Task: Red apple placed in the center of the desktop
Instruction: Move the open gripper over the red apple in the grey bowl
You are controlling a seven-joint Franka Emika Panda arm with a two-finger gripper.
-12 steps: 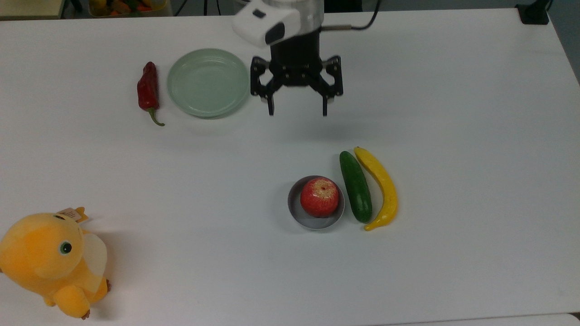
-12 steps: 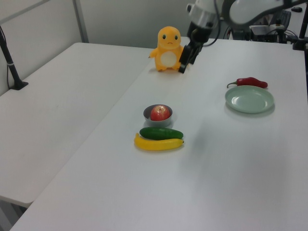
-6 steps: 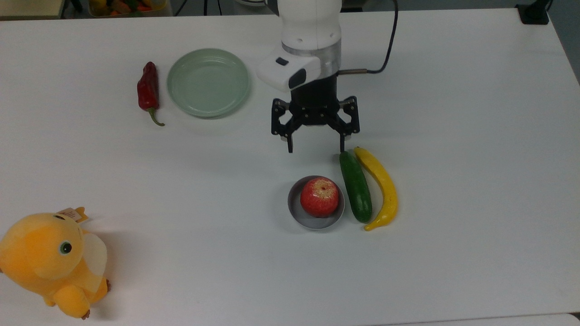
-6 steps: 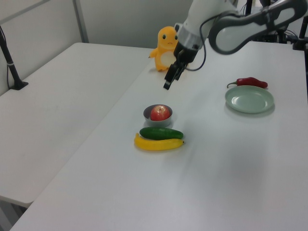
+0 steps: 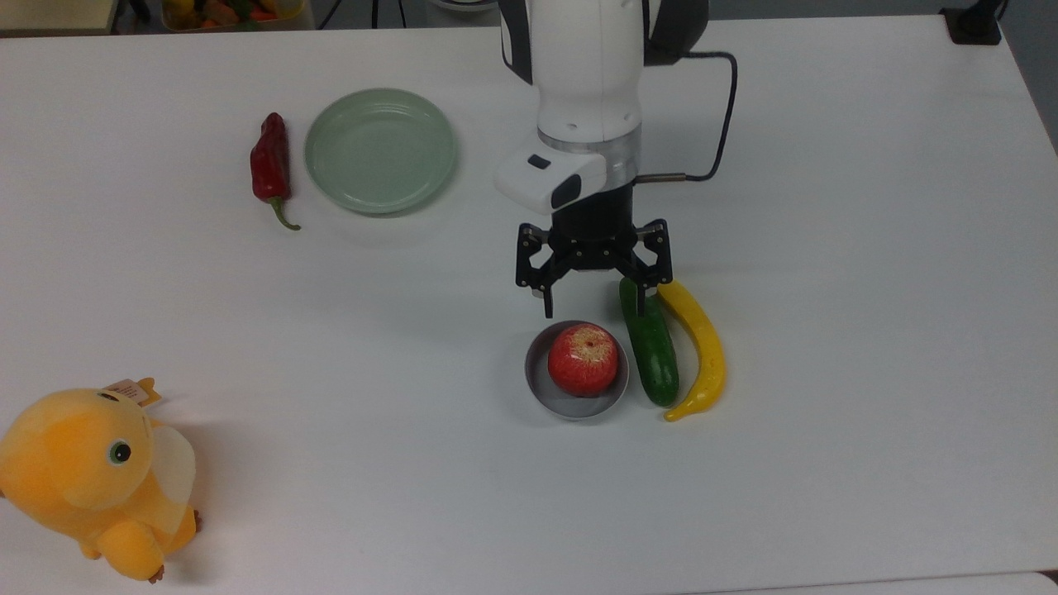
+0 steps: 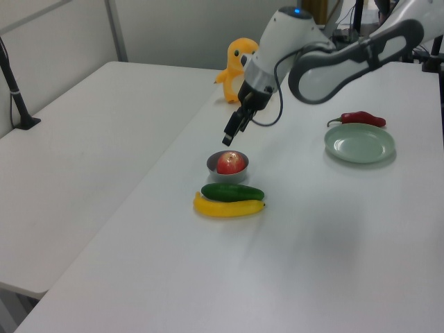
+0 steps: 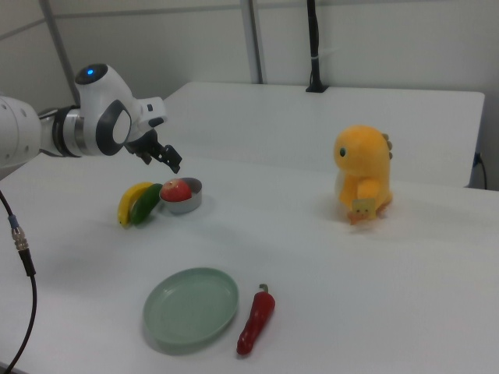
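The red apple [image 5: 583, 359] [image 6: 231, 163] [image 7: 177, 189] rests in a small grey bowl [image 5: 537, 382] on the white desktop [image 5: 826, 248], its yellowish stem patch facing up. My gripper [image 5: 594, 310] [image 6: 230, 136] [image 7: 174, 162] hangs open just above and behind the apple, fingers spread wider than the fruit and holding nothing. In the top view the finger on the picture's right overlaps the upper end of the cucumber.
A green cucumber [image 5: 650, 347] and a yellow banana [image 5: 701, 347] lie right beside the bowl. A pale green plate [image 5: 380, 150] and a dark-red chili pepper [image 5: 270, 165] sit further back. An orange plush toy [image 5: 91, 479] stands at the near left corner in the top view.
The arm has come forward and down from beside the plate toward the bowl, with the gripper staying open. The apple and other objects have not moved.
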